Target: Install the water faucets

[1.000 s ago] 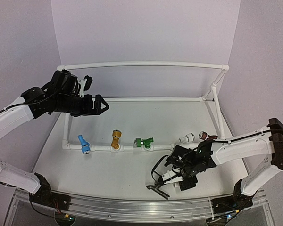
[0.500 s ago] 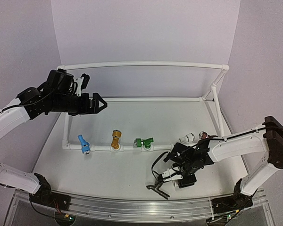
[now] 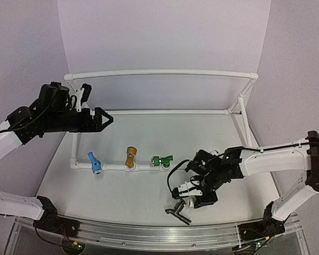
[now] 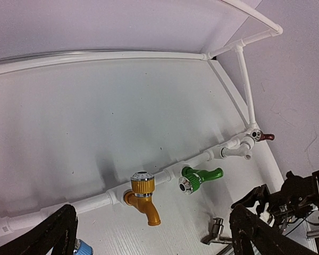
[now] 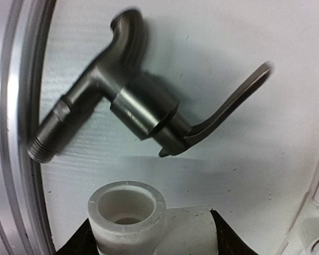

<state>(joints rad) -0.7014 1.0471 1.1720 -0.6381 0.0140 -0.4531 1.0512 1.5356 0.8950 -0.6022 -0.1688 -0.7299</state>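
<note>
The dark grey faucet with a bent lever lies on the table near the front edge. It fills the right wrist view, and shows in the left wrist view. My right gripper is shut on the small white fitting, just behind the faucet and apart from it. Blue, gold and green faucets sit on the front white pipe. White and maroon faucets sit further along. My left gripper is open and empty, high above the back left.
A white pipe frame rings the table, with an upright post at the back right. A metal rail runs along the front edge, close to the dark grey faucet. Purple walls stand on three sides.
</note>
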